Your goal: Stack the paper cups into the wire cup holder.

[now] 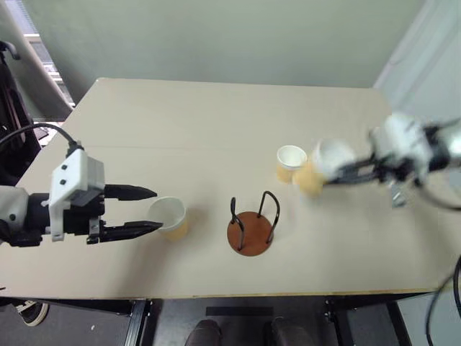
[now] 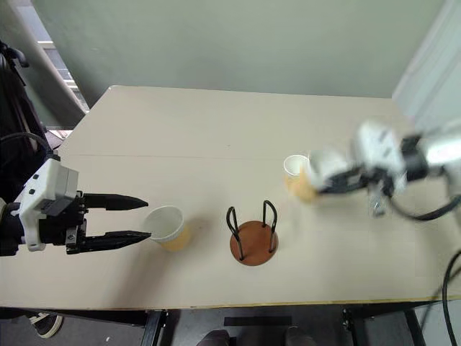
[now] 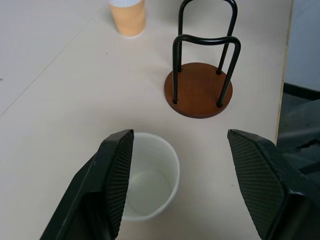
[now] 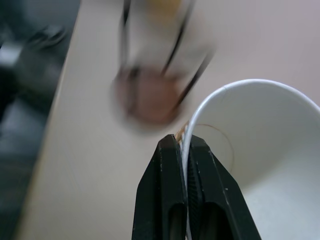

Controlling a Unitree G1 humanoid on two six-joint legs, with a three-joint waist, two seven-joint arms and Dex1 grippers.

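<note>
Head views: right end effector (image 1: 317, 175) pinches one paper cup (image 1: 312, 178) by its rim, raised above the worktop (image 1: 216, 122), just beside a second cup (image 1: 290, 163) standing at right. Left end effector (image 1: 144, 210) is part open, above and short of a third cup (image 1: 171, 217) at near left. The wire cup holder (image 1: 251, 228) stands empty, near centre.

Left wrist view: fingers (image 3: 115, 175) are short of the upright cup, not touching.

Right wrist view: jaws clamped on the cup wall (image 4: 250, 145). Cups are likely light and crushable; grip the rim gently.
</note>
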